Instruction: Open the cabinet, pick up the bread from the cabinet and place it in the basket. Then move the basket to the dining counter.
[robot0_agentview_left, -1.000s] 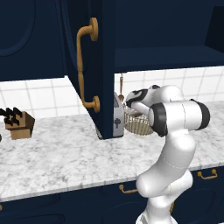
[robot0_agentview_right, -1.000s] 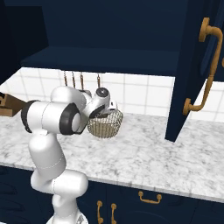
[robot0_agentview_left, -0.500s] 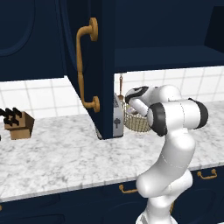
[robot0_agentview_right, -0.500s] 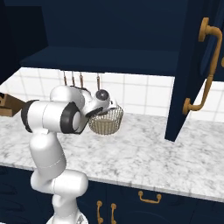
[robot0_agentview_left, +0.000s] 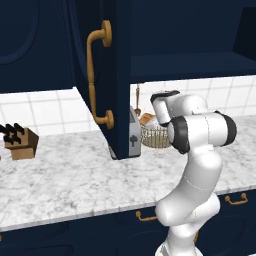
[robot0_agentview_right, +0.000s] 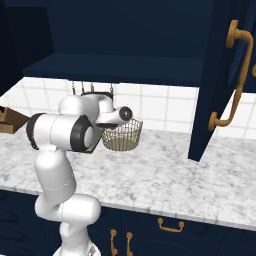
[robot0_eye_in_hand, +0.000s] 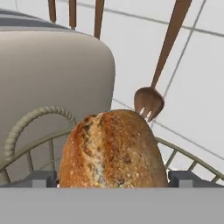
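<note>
Above the wire basket (robot0_eye_in_hand: 26, 127), a crusty golden-brown bread (robot0_eye_in_hand: 111, 151) sits between spread fingers (robot0_eye_in_hand: 41, 179)

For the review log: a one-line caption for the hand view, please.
Golden-brown bread between open fingers above the basket rim, toaster behind, wooden utensils hanging on the tiled wall.

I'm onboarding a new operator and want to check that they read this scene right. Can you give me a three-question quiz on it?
1. True or false: the tall dark navy wall cabinet door with the curved brass handle stands open.
2. Where is the round golden-brown bread roll? A) on the cabinet shelf B) over the round tan wire-mesh basket, between the gripper jaws C) on the marbled counter
3. What grey appliance stands beside the basket?

Key: 1 true; 2 B; 3 the toaster.
</note>
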